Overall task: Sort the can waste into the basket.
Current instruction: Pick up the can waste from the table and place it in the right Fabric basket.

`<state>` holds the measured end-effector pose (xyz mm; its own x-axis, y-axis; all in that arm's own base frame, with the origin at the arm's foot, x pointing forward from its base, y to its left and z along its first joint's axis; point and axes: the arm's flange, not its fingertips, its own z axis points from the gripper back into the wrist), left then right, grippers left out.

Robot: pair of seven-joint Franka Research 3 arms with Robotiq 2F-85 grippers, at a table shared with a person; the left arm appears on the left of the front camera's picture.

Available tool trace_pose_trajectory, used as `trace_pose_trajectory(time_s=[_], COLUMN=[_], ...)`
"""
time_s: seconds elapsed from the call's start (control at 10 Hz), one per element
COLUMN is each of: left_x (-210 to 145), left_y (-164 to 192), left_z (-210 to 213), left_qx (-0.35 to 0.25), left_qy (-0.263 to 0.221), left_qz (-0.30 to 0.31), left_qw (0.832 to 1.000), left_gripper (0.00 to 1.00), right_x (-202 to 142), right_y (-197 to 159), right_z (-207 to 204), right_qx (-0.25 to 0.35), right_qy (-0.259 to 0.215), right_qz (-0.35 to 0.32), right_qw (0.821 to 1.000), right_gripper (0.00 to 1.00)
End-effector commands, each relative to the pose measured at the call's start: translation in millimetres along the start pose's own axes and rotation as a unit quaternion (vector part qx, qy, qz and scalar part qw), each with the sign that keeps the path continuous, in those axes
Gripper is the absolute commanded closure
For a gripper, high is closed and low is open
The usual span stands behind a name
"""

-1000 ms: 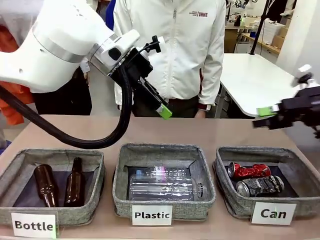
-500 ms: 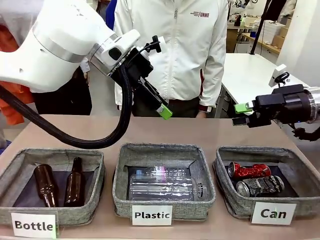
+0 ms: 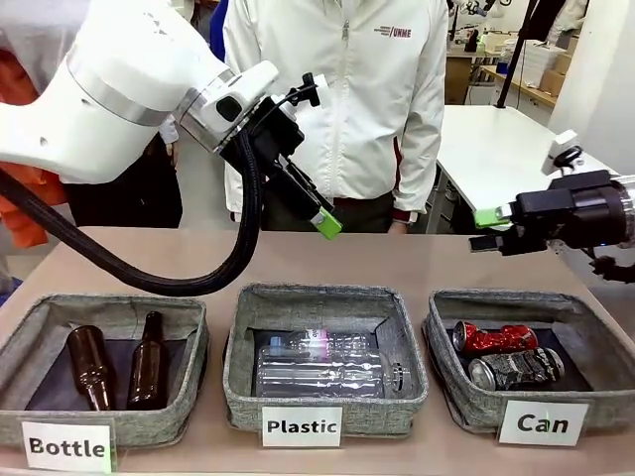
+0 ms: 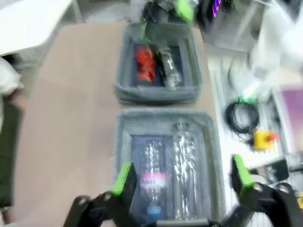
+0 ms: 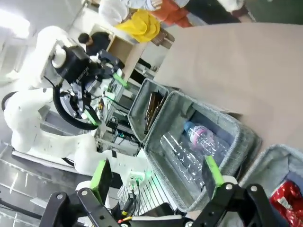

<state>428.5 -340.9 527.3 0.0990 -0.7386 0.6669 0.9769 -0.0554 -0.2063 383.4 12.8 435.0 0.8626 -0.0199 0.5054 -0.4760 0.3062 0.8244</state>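
Both crushed cans lie side by side in the grey "Can" basket (image 3: pixel 587 319) at the right: the red can (image 3: pixel 494 339) behind, the black can (image 3: pixel 516 369) in front. My right gripper (image 3: pixel 490 229) hangs open and empty above that basket's far left corner. High over the table's middle, my left gripper (image 3: pixel 319 216) is open too, holding nothing. The left wrist view looks down on the red can (image 4: pixel 144 64) and the black can (image 4: pixel 170 71) in their basket (image 4: pixel 156 96), beyond my spread left gripper (image 4: pixel 182 177). The right wrist view catches the red can (image 5: pixel 289 198) past my open right gripper (image 5: pixel 156 177).
The "Plastic" basket (image 3: pixel 238 347) in the middle holds clear bottles (image 3: pixel 327 369). At the left, the "Bottle" basket (image 3: pixel 193 337) holds two brown glass bottles (image 3: pixel 149 362). A person in a white jacket (image 3: pixel 347 99) stands at the far side. A white table (image 3: pixel 506 159) is behind right.
My right gripper swung in from the right edge toward the middle, then eased slightly back to the right. The left arm and the cans have not moved.
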Motion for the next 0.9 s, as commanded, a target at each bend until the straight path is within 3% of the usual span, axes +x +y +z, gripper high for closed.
trace_pose_trajectory(time_s=[0.0,0.1,0.2,0.3,0.5,0.6,0.8], left_x=[38.9,28.9,5.5,-21.0,-90.4,-136.8,-227.5], left_y=[43.5,43.3,36.9,26.0,-12.8,-41.1,-75.7], left_z=[24.0,44.0,76.3,107.7,157.3,172.3,181.6], left_qx=[-0.072,-0.090,-0.135,-0.137,-0.101,-0.082,-0.067], left_qy=[0.061,0.046,0.011,-0.028,-0.128,-0.200,-0.311], left_qz=[0.034,0.058,0.121,0.202,0.302,0.310,0.350], left_qw=[0.995,0.993,0.983,0.969,0.939,0.926,0.881], left_gripper=[0.00,0.00,0.00,0.00,0.00,0.00,0.00], right_x=[-10.9,-8.3,-6.4,0.3,13.1,20.6,31.4], right_y=[-8.0,-12.7,-13.6,-13.9,-12.1,-10.4,-6.8], right_z=[8.0,0.2,-6.8,-16.3,-29.4,-37.3,-48.0], right_qx=[0.018,0.020,0.023,0.021,0.027,0.025,0.023], right_qy=[-0.023,-0.016,-0.001,0.012,0.026,0.035,0.064], right_qz=[-0.008,-0.011,-0.011,-0.011,-0.010,-0.011,-0.008], right_qw=[1.000,1.000,1.000,1.000,0.999,0.999,0.998], right_gripper=[0.00,0.00,0.00,0.00,0.00,0.00,0.00])
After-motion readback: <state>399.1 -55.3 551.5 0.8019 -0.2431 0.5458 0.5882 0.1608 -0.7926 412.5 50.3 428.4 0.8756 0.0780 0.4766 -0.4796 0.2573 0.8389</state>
